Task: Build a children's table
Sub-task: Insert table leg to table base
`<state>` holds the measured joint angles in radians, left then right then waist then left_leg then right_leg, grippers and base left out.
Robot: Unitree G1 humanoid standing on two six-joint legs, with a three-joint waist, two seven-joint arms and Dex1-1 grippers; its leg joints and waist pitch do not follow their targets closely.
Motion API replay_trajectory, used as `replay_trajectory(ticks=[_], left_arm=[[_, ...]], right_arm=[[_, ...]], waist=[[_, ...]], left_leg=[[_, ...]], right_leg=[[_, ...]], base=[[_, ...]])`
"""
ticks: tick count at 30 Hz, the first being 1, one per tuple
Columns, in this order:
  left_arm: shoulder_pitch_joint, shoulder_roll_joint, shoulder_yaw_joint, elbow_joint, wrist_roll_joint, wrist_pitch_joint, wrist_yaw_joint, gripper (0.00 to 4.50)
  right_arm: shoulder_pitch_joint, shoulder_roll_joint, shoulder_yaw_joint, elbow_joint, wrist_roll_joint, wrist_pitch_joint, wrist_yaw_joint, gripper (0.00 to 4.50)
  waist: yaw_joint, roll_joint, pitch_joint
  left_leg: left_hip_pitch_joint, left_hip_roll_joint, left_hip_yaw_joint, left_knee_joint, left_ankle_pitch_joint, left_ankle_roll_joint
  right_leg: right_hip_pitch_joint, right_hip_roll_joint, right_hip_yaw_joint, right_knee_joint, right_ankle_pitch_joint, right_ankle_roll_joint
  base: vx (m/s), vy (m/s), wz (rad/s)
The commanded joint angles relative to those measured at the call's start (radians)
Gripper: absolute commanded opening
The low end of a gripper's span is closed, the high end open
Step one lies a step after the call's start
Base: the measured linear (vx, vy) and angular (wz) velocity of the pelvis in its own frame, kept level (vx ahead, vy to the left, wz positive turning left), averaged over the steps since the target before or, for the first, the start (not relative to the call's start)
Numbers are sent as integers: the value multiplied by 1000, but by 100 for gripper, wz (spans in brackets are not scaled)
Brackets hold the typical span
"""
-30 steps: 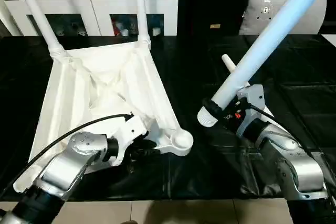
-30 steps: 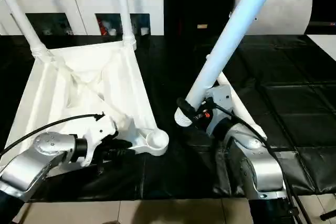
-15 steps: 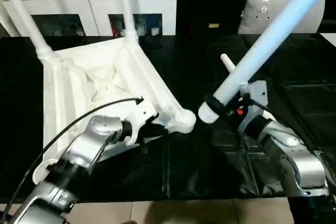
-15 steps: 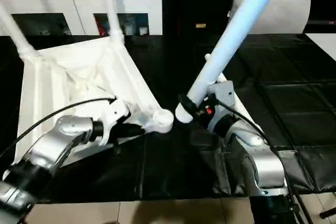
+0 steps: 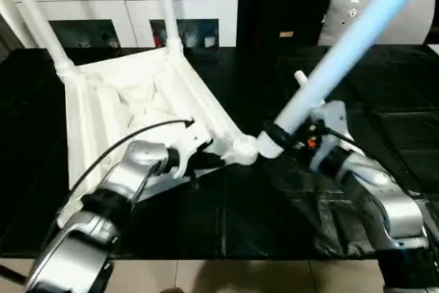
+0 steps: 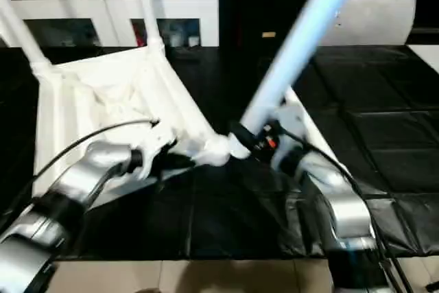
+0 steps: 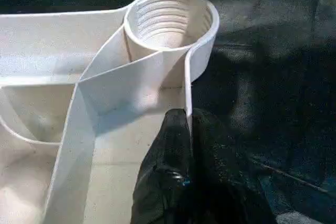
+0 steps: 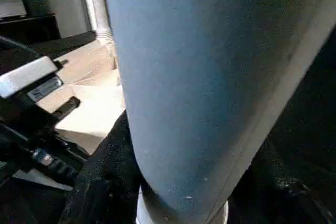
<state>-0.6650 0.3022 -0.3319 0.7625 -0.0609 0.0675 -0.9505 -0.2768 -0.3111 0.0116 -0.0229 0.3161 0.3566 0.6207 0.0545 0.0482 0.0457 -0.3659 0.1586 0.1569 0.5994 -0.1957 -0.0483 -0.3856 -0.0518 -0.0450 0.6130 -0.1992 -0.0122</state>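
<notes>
The white table top (image 5: pixel 130 101) lies upside down and tilted on the black mat, with two legs (image 5: pixel 167 5) standing in its far corner sockets. My left gripper (image 5: pixel 208 159) is shut on the rim wall just behind the near corner socket (image 5: pixel 243 149); in the left wrist view the black fingers (image 7: pixel 176 156) pinch that wall below the threaded socket (image 7: pixel 170 19). My right gripper (image 5: pixel 282 138) is shut on a third leg (image 5: pixel 343 46) near its lower end. That leg slants up to the right, and its end (image 5: pixel 264 145) touches the socket's side.
Another white leg (image 5: pixel 300 80) lies on the mat behind my right gripper. A white cabinet (image 5: pixel 137 5) with glass doors runs along the back, and a grey cushion (image 5: pixel 411 18) sits at the back right. The mat's front edge meets tiled floor (image 5: pixel 226 276).
My left gripper has raised and swung the near corner of the table top to the right. The gap between the socket and the held leg's end has closed. The camera also shifted.
</notes>
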Motion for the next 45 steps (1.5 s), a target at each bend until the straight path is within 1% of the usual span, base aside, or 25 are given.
replay_trajectory(ticks=[1, 3, 4, 5, 7, 8, 9, 10, 14, 16, 17, 18, 20, 22, 23, 24, 25, 26, 30, 31, 32, 35, 40, 43, 45], left_arm=[[8, 2, 3, 13, 4, -62, -18, 0], [16, -4, -3, 8, 5, -89, -29, 0], [17, -12, -1, 11, 2, -104, -29, 0], [17, -19, 2, 15, 0, -114, -27, 0], [18, -23, -19, 13, 16, -133, -59, 0], [20, -22, -23, 8, 17, -131, -66, 0], [27, -19, -33, -4, 22, -126, -88, 0], [33, -17, -39, -15, 27, -122, -98, 0], [59, 1, -51, -64, 33, -94, -138, 0], [69, 15, -55, -83, 38, -88, -157, 0], [76, 29, -62, -96, 46, -81, -165, 0], [77, 29, -62, -97, 47, -81, -165, 0], [86, 40, -62, -107, 59, -74, -162, 0], [95, 45, -58, -122, 61, -69, -164, 0], [101, 50, -58, -135, 62, -63, -168, 0], [103, 52, -58, -141, 62, -57, -171, 0], [106, 54, -57, -150, 61, -51, -174, 0], [109, 56, -57, -159, 59, -46, -177, 0], [126, 67, -64, -199, 51, -44, -214, 0], [128, 69, -66, -203, 50, -47, -219, 0], [131, 73, -73, -213, 52, -52, -232, 0], [132, 75, -79, -224, 58, -57, -237, 0], [127, 66, -78, -224, 67, -54, -228, 0], [123, 60, -77, -222, 75, -56, -214, 0], [123, 59, -76, -222, 75, -54, -208, 0]], right_arm=[[-19, -10, 14, 8, -5, -10, 17, 186], [-21, -14, 18, 14, -8, -13, 25, 186], [-24, -16, 20, 19, -8, -16, 28, 186], [-26, -16, 22, 23, -9, -18, 29, 186], [-40, -20, 29, 37, -13, -17, 35, 186], [-43, -20, 30, 39, -11, -13, 36, 186], [-52, -20, 30, 44, -11, -3, 39, 186], [-59, -20, 31, 47, -11, 2, 42, 186], [-82, -23, 39, 55, 6, 24, 81, 186], [-94, -34, 54, 60, 16, 43, 112, 186], [-102, -45, 68, 65, 23, 66, 137, 186], [-103, -46, 70, 65, 24, 68, 139, 186], [-117, -64, 97, 70, 30, 116, 176, 186], [-131, -82, 127, 80, 9, 137, 198, 186], [-142, -91, 145, 91, -9, 143, 209, 186], [-147, -94, 148, 97, -13, 146, 214, 186], [-154, -97, 153, 106, -22, 154, 214, 186], [-161, -98, 156, 115, -27, 159, 213, 186], [-189, -111, 175, 152, -43, 191, 222, 186], [-192, -114, 179, 157, -45, 192, 226, 186], [-199, -114, 186, 169, -48, 192, 231, 186], [-211, -110, 198, 188, -46, 202, 243, 186], [-217, -99, 197, 221, -42, 194, 259, 186], [-223, -77, 160, 266, -20, 182, 257, 186], [-216, -63, 120, 285, 10, 181, 250, 186]], waist=[[5, -16, -54], [6, -15, -56], [9, -7, -56], [8, -11, -56], [9, -6, -57], [11, -8, -58], [12, -3, -60], [14, -1, -59], [19, 2, -59], [25, 2, -59], [28, -4, -61], [28, -4, -61], [30, -3, -60], [30, -13, -59], [29, -10, -57], [28, -14, -56], [29, -11, -56], [29, -11, -56], [28, -13, -57], [28, -12, -57], [30, -6, -57], [27, -11, -57], [27, -10, -57], [25, -10, -56], [25, -10, -55]], left_leg=[[4, 62, -19, -75, -186, 34], [6, 62, -16, -73, -180, 39], [6, 62, -16, -72, -177, 42], [4, 62, -15, -72, -176, 43], [3, 59, -12, -69, -167, 50], [5, 59, -10, -68, -164, 53], [4, 60, -10, -67, -150, 59], [2, 61, -10, -68, -142, 62], [6, 66, -10, -71, -162, 55], [7, 68, -9, -72, -162, 53], [8, 69, -9, -72, -156, 56], [8, 69, -9, -72, -156, 56], [6, 69, -8, -72, -146, 59], [5, 69, -7, -72, -145, 57], [4, 69, -8, -73, -150, 52], [5, 69, -7, -73, -152, 49], [7, 70, -7, -74, -156, 44], [7, 70, -7, -74, -156, 40], [9, 70, -6, -74, -148, 37], [7, 70, -6, -73, -146, 38], [8, 70, -6, -72, -145, 38], [8, 69, -5, -72, -152, 37], [9, 69, -5, -72, -157, 33], [10, 69, -5, -72, -167, 31], [10, 70, -5, -73, -180, 27]], right_leg=[[43, -94, 51, -91, -291, -173], [42, -95, 51, -88, -259, -187], [42, -97, 50, -88, -248, -194], [43, -96, 50, -87, -239, -197], [45, -95, 49, -85, -218, -203], [44, -96, 49, -86, -217, -203], [45, -97, 49, -84, -210, -206], [44, -96, 49, -83, -206, -206], [41, -97, 49, -82, -225, -204], [40, -97, 49, -81, -217, -206], [42, -97, 49, -78, -201, -209], [42, -97, 49, -78, -201, -209], [41, -98, 48, -76, -188, -211], [42, -99, 48, -77, -203, -206], [41, -100, 48, -77, -218, -204], [40, -99, 48, -79, -227, -201], [39, -101, 49, -79, -241, -200], [38, -99, 49, -80, -239, -199], [37, -97, 50, -77, -199, -211], [39, -98, 50, -75, -181, -215], [39, -98, 50, -73, -171, -217], [41, -97, 49, -75, -173, -220], [40, -97, 49, -76, -184, -220], [40, -98, 50, -77, -192, -224], [40, -99, 50, -79, -210, -226]], base=[[0, 0, 0], [0, 0, 0], [0, 0, 0], [0, 0, 0], [0, 0, 0], [0, 0, 0], [0, 0, 0], [0, 0, 0], [0, 0, 0], [0, 0, 0], [0, 0, 0], [0, 0, 0], [0, 0, 0], [0, 0, 0], [0, 0, 0], [0, 0, 0], [0, 0, 0], [0, 0, 0], [0, 0, 0], [0, 0, 0], [0, 0, 0], [0, 0, 0], [0, 0, 0], [0, 0, 0], [0, 0, 0]])
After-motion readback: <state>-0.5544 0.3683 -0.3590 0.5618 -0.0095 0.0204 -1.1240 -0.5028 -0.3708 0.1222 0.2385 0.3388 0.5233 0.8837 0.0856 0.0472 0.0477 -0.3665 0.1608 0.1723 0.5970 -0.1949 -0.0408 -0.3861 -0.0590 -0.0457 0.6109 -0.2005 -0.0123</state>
